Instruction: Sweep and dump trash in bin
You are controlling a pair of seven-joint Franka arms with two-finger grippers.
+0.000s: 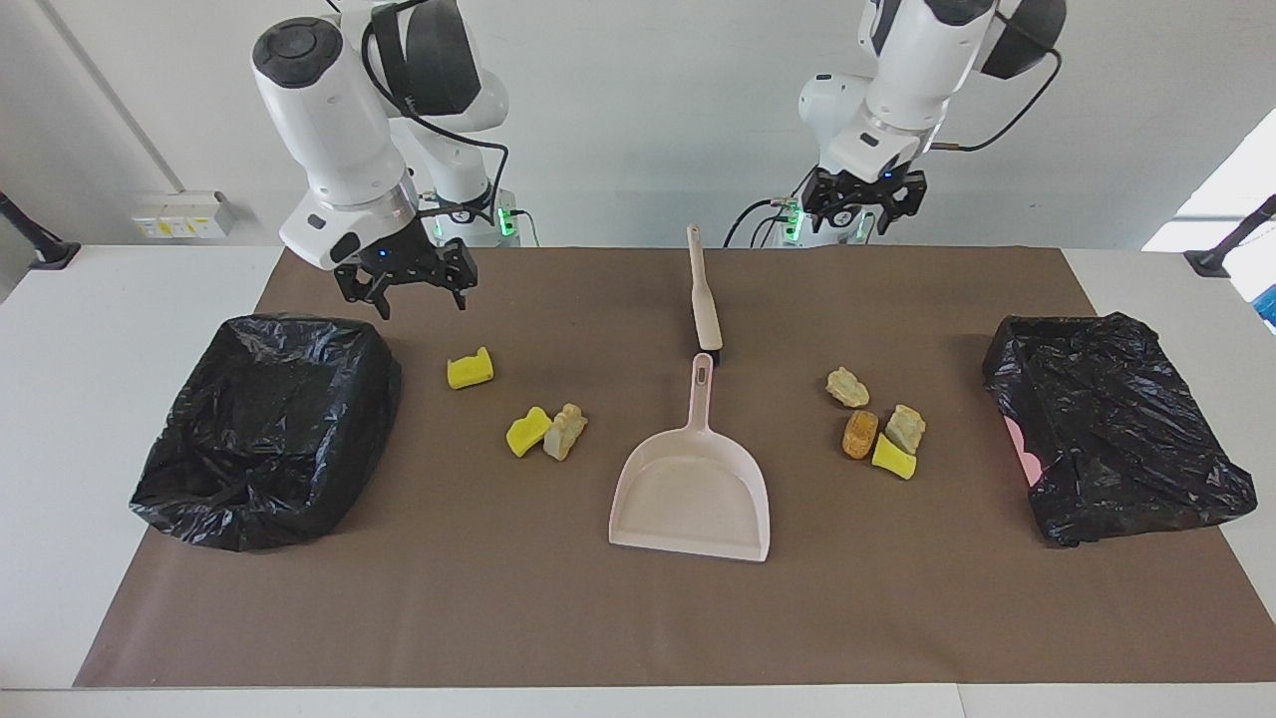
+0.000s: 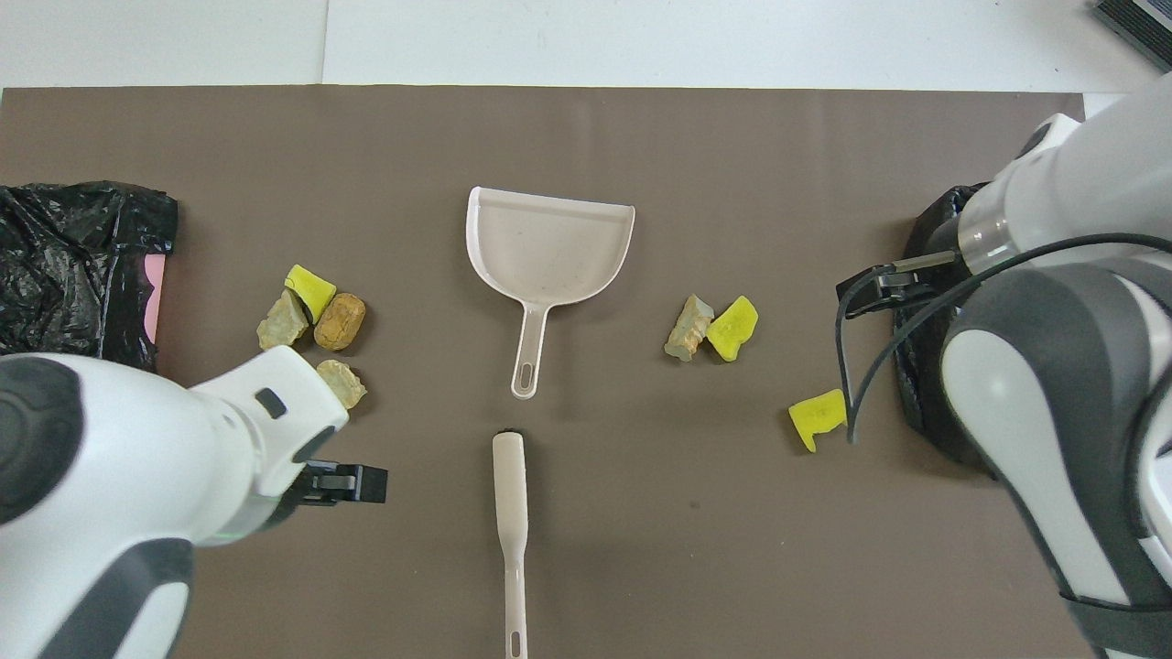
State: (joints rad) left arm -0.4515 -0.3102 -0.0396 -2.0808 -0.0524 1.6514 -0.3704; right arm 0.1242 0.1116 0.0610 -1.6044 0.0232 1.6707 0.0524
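Nothing swept yet; both tools lie untouched. We judge the step in hand to be picking up the brush (image 1: 704,289) and the dustpan (image 1: 693,494), which lie end to end mid-mat, the pan's handle almost meeting the brush's head. To do it well, we would grip each by the handle, lift level, and set the pan mouth toward a pile before brushing.

Right gripper (image 1: 404,291) hangs over the mat just beside one bin (image 1: 269,429), jaws spread, empty. Left gripper (image 1: 863,204) hangs over the mat near the cluster of four, jaws spread, empty.

Count:
- trash: seven lumps. Three toward the right arm's end: a lone yellow piece (image 1: 470,369) and a yellow-and-tan pair (image 1: 546,432). Four clustered (image 1: 877,424) toward the left arm's end.
- bins: two, black-bagged, the second (image 1: 1112,424) at the left arm's end.
- one brush, one dustpan.
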